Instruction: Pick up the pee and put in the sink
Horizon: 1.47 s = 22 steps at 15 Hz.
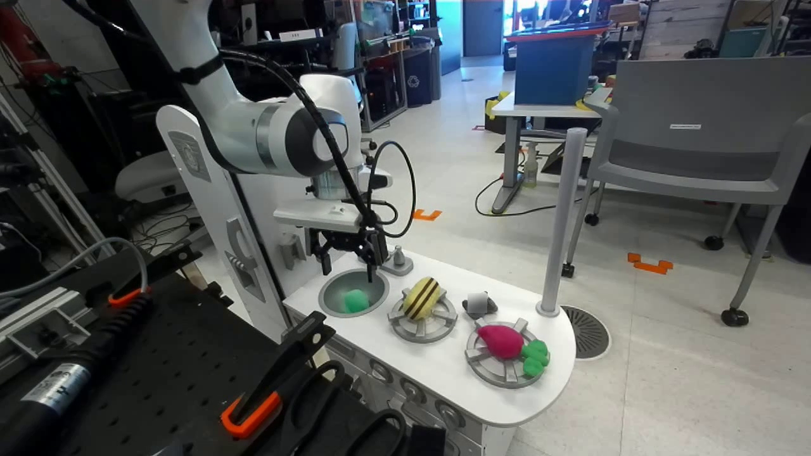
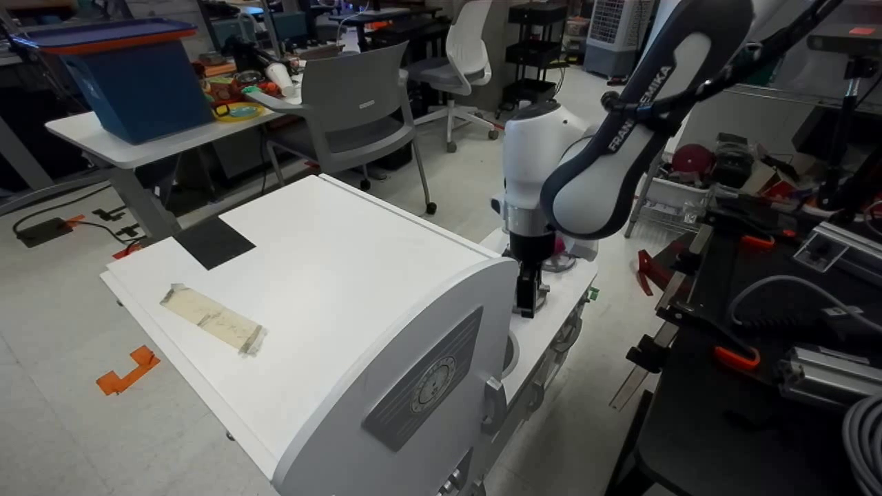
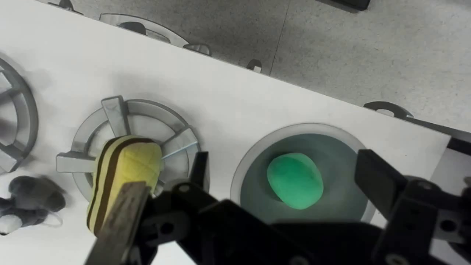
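Observation:
The pee [image 1: 356,301] is a rounded bright green toy. It lies inside the sink [image 1: 378,290], a round grey basin in the white counter, and the wrist view also shows the pee [image 3: 295,181] within the sink [image 3: 338,158]. In an exterior view only a sliver of the sink [image 2: 511,355] shows and the pee is hidden. My gripper [image 1: 348,271] is open and empty above the sink. In the wrist view the fingers of the gripper [image 3: 284,165] stand wide apart on either side of the pee, not touching it.
A yellow striped toy [image 1: 421,299] lies on a grey round plate [image 1: 443,323] beside the sink. A pink-and-green toy [image 1: 500,342] lies on another plate. A small dark grey toy [image 3: 36,198] sits nearby. The faucet [image 1: 398,261] stands behind the sink; a white panel [image 1: 253,209] rises beside it.

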Each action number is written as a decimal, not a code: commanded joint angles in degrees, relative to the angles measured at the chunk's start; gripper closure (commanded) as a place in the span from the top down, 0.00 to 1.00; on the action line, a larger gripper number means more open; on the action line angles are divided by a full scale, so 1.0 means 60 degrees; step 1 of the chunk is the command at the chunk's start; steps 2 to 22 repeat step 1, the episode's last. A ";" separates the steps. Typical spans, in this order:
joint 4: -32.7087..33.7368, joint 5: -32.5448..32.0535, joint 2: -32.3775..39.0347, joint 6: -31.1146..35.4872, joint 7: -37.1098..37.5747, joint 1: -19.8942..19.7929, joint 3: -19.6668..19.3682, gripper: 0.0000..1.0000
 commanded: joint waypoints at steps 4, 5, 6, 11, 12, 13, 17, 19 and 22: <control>0.0102 0.0087 0.0102 -0.0022 -0.0055 0.0071 -0.0038 1.00; 0.0102 0.0087 0.0102 -0.0022 -0.0055 0.0071 -0.0038 1.00; 0.0102 0.0087 0.0102 -0.0022 -0.0055 0.0071 -0.0038 1.00; 0.0102 0.0087 0.0102 -0.0022 -0.0055 0.0071 -0.0038 1.00; 0.0102 0.0087 0.0102 -0.0022 -0.0055 0.0071 -0.0038 1.00; 0.0102 0.0087 0.0102 -0.0022 -0.0055 0.0071 -0.0038 1.00; 0.0102 0.0087 0.0102 -0.0022 -0.0055 0.0071 -0.0038 1.00; 0.0102 0.0087 0.0102 -0.0022 -0.0055 0.0071 -0.0038 1.00; 0.0102 0.0087 0.0102 -0.0022 -0.0055 0.0071 -0.0038 1.00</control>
